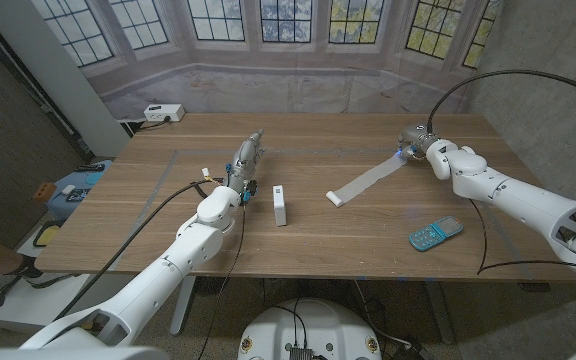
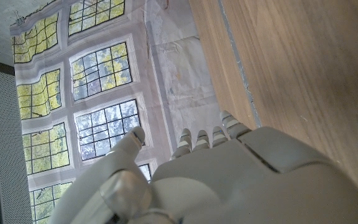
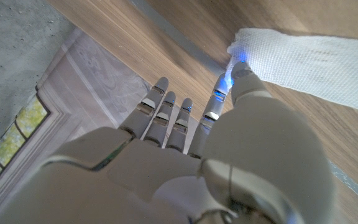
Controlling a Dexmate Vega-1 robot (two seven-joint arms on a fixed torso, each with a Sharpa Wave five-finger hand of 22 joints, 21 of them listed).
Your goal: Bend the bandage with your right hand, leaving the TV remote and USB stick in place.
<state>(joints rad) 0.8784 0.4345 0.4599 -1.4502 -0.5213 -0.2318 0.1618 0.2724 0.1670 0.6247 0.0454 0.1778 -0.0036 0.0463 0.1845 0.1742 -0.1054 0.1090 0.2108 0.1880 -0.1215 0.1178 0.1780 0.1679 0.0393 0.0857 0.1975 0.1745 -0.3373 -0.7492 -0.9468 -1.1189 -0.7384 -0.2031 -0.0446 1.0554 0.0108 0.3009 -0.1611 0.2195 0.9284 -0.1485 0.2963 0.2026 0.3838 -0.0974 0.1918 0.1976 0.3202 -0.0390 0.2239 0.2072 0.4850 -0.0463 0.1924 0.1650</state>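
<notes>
Bandage (image 1: pixel 368 182) on wooden table (image 1: pixel 318 240) (windowed backdrop (image 1: pixel 268 20))

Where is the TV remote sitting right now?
In the head view the TV remote lies near the table's front edge on the robot's right, beneath the right forearm, well clear of the bandage and the right hand.

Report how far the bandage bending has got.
Done: the right hand has reached the bandage at its far end. In hand: it pinches that end. Left: the bend itself, since the strip lies nearly straight. The TV remote and USB stick lie apart from it; the left hand holds nothing.
</notes>
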